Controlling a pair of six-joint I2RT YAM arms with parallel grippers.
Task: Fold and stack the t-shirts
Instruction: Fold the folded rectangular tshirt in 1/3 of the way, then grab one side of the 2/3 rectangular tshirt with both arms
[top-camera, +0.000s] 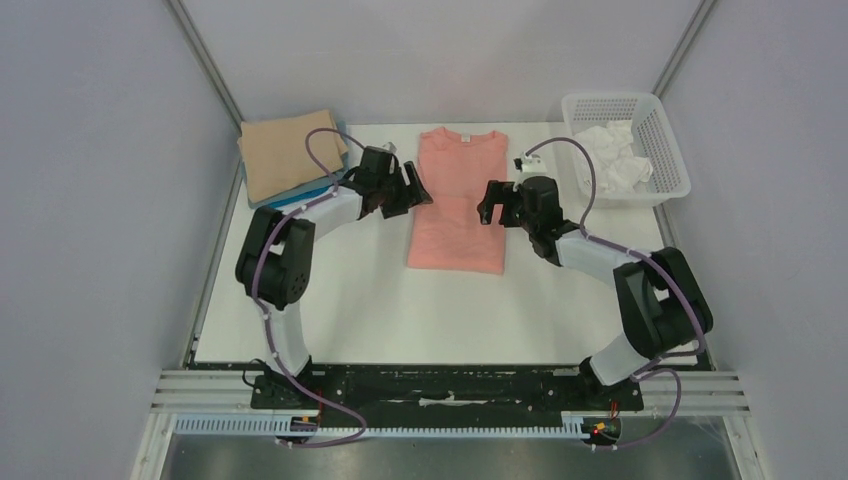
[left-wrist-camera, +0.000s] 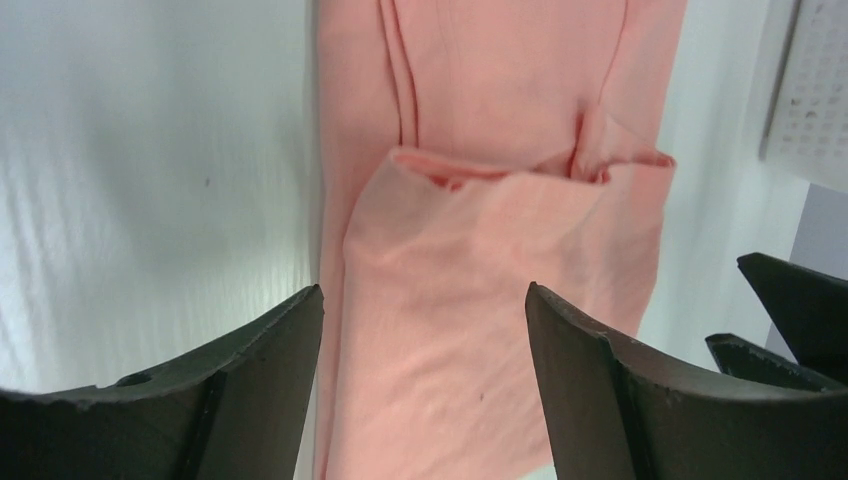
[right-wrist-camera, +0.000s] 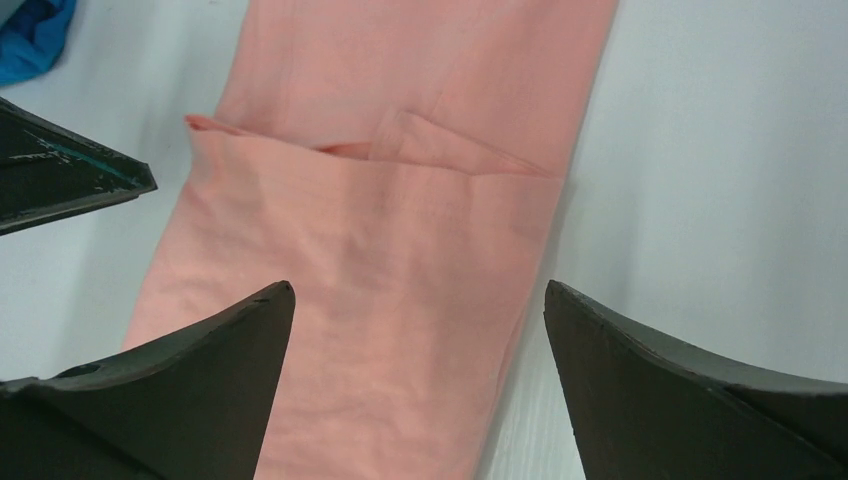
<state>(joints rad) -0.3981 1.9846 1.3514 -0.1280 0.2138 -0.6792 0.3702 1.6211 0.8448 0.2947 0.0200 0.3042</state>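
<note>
The salmon-pink t-shirt (top-camera: 458, 205) lies flat mid-table as a long narrow strip, sleeves folded in, collar at the far end. My left gripper (top-camera: 416, 187) is open and empty over its left edge. My right gripper (top-camera: 489, 203) is open and empty over its right edge. In the left wrist view the shirt (left-wrist-camera: 500, 230) lies below the open gripper (left-wrist-camera: 425, 300). In the right wrist view the shirt (right-wrist-camera: 400, 220) lies below the open gripper (right-wrist-camera: 418, 295). A folded tan tee (top-camera: 290, 155) lies on a bright blue one (top-camera: 300, 196) at the back left. A grey tee's edge shows there too.
A white mesh basket (top-camera: 668, 150) holding crumpled white cloth (top-camera: 615, 155) stands at the back right; its corner shows in the left wrist view (left-wrist-camera: 810, 90). Grey walls close in the table's left, right and far sides. The blue tee's edge shows in the right wrist view (right-wrist-camera: 30, 40).
</note>
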